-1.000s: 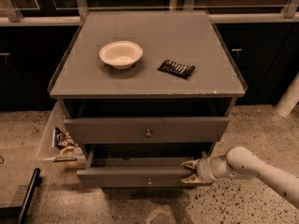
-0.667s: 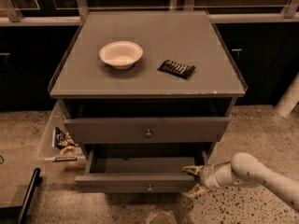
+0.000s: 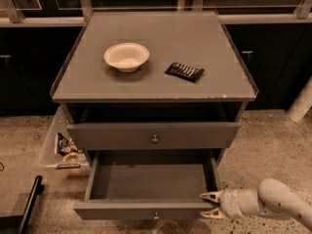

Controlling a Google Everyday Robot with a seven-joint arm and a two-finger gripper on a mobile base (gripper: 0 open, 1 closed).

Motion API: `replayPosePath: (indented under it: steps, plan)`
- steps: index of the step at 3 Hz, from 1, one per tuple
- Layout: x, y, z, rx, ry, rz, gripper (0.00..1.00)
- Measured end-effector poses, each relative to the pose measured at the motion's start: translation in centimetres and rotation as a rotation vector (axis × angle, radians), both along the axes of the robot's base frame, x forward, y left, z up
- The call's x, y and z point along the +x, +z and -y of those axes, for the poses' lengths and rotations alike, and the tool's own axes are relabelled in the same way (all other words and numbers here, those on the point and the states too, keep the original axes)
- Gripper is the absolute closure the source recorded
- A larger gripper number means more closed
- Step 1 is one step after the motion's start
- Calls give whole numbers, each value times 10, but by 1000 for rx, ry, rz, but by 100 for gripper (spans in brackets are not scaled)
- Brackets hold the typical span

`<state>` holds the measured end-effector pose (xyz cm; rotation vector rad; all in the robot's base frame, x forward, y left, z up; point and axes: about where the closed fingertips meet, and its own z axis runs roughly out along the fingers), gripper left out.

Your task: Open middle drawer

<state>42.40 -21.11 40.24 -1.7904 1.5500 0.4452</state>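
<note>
The middle drawer (image 3: pixel 146 182) of the grey cabinet is pulled far out and shows a plain grey, bare inside. Its low front panel (image 3: pixel 139 210) has a small knob (image 3: pixel 156 215) at the centre. My gripper (image 3: pixel 208 204) is at the right end of that front panel, with one finger (image 3: pixel 208 195) inside the drawer and the other (image 3: pixel 209 214) in front of the panel, holding it between them. The taller-fronted top drawer (image 3: pixel 153 135) above is slightly out. The lowest drawer is hidden under the middle one.
A white bowl (image 3: pixel 126 56) and a dark snack packet (image 3: pixel 184 71) lie on the cabinet top (image 3: pixel 219 82). A clear bin (image 3: pixel 62 147) with packets stands on the floor at the left, with a black bar (image 3: pixel 30 199) in front of it. A white post (image 3: pixel 302 101) stands at the right.
The middle drawer has slid further out towards the camera. My gripper has moved with it, staying at the right end of its front panel.
</note>
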Motion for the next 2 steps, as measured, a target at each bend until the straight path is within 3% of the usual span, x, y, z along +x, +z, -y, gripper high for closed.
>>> replayPosePath:
  steps: [1,2]
  plan:
    - [-7,1,1,-2,-3,3,100]
    - [-7,1,1,-2,-3,3,81]
